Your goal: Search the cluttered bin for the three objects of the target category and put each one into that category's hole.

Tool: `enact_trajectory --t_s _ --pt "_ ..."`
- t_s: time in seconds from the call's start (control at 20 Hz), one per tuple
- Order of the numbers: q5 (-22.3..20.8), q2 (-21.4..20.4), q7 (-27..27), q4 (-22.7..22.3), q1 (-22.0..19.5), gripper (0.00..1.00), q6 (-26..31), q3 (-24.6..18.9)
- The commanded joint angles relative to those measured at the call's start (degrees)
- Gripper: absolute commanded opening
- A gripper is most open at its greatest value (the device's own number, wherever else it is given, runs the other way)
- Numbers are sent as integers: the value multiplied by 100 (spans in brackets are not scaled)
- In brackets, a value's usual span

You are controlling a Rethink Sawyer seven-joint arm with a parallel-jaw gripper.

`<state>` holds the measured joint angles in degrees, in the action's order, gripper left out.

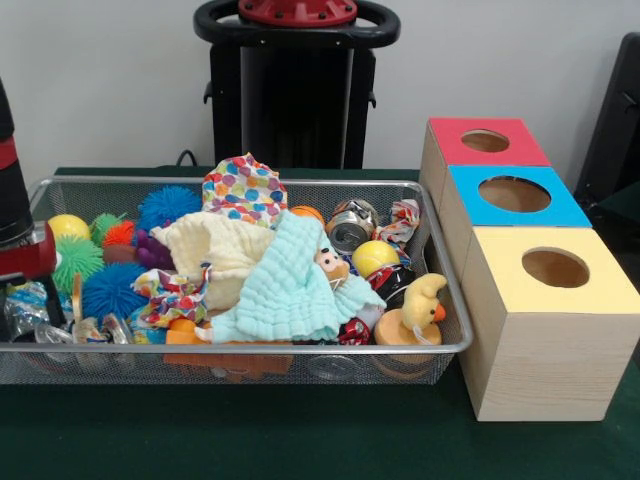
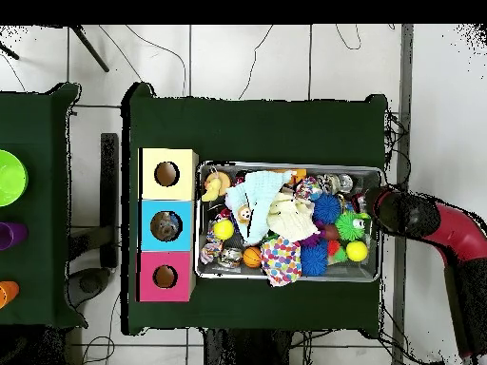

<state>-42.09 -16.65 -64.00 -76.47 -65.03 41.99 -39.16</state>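
Green cloth covers the table [image 1: 300,440], where a wire mesh bin [image 1: 250,352] sits just beside a row of three wooden boxes, yellow [image 1: 550,330], blue [image 1: 515,205] and red [image 1: 480,145], each with its hole facing up, likely so that finds can be dropped straight in. The red and black arm [image 2: 433,223] reaches over one end of the bin, its gripper [image 1: 30,290] low among spiky balls [image 1: 110,290] and cans, but I cannot tell how its fingers stand. Cloths [image 1: 290,285] are heaped mid-bin, so the target objects, whichever category they are, may be partly buried.

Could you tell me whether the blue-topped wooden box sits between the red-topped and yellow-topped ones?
Yes, the blue-topped wooden box stands in the middle of the row, with the red-topped box behind it and the yellow-topped box in front.
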Motion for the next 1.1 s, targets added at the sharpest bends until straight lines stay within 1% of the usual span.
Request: enact_trajectory --t_s 0.05,0.2,0.7,0.75,1.1 --pt "-269 397 390 -544 -20 100 -490 260" --pt "-241 392 221 -542 24 100 -535 322" --pt "-233 353 84 -553 92 100 -674 431" --pt "-233 346 76 -551 104 0 -672 445" --pt "-203 318 71 -550 148 0 -733 514"
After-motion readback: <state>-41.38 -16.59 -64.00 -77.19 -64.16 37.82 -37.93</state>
